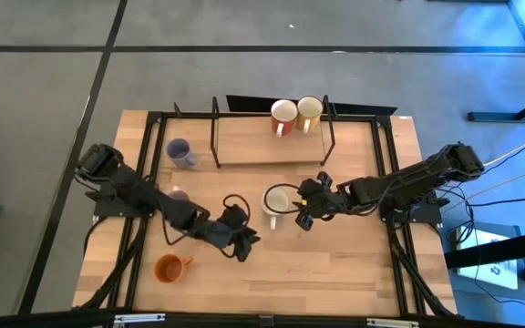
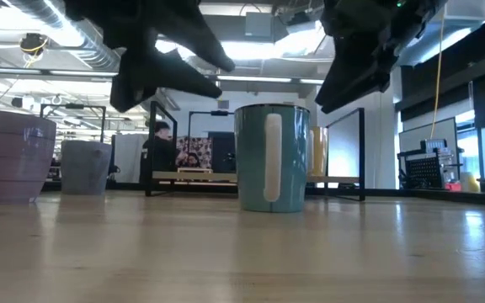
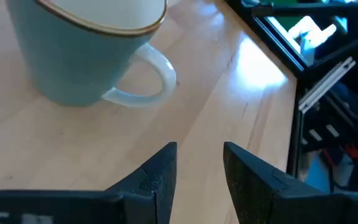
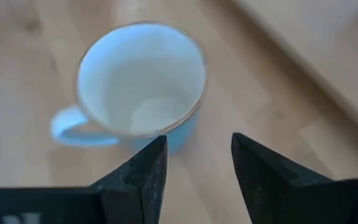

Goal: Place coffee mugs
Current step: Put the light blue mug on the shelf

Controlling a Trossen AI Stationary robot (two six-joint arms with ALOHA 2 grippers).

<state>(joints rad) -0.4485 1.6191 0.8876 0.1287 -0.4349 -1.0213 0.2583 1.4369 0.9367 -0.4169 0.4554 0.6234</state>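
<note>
No legible text, labels, brands or numbers on any surface. Pale marks on left gripper (image 3: 199, 177) housing, cut off, unreadable.

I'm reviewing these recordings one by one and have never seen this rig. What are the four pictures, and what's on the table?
Two dark robot arms work at a wooden table. One picture looks straight down, one looks level along the tabletop, and two come from cameras on the arms' wrists. The left gripper and right gripper both hang open on either side of a pale mug, holding nothing. Two more mugs stand on a black wire rack, a lavender mug stands beside it, and an orange mug sits near the front.
</note>
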